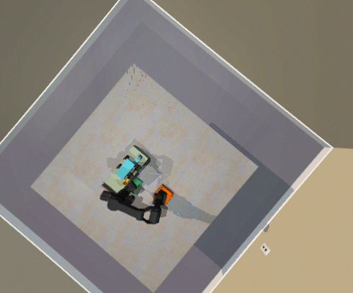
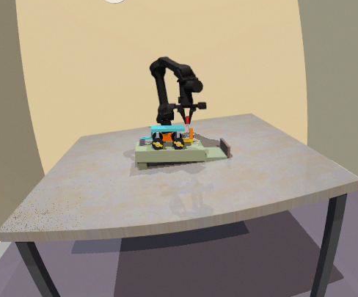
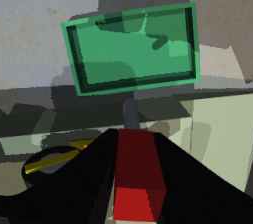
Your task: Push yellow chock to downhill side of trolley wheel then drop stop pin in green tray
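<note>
My gripper [image 2: 187, 122] is shut on the red-headed stop pin [image 2: 187, 119] [image 3: 138, 165]; its grey shaft points toward the green tray in the wrist view. The gripper is above the ramp's tray side, near the chock. The green tray [image 1: 138, 187] [image 3: 197, 50] is beside the ramp, beyond the pin's tip in the wrist view. The cyan-topped trolley [image 1: 125, 168] [image 2: 167, 128] stands on the pale green ramp [image 1: 114, 187] [image 2: 169, 156]. The yellow chock [image 2: 188, 140] [image 1: 126, 180], orange handle upright, sits by its downhill wheel; exact contact is unclear. Its black base is not distinguishable.
A brown end board [image 2: 224, 147] stands at the ramp's low end. The arm's orange base plate [image 1: 168, 194] is on the table [image 2: 128, 200], on the tray's side of the ramp. The arm arches over the area around the ramp's low end.
</note>
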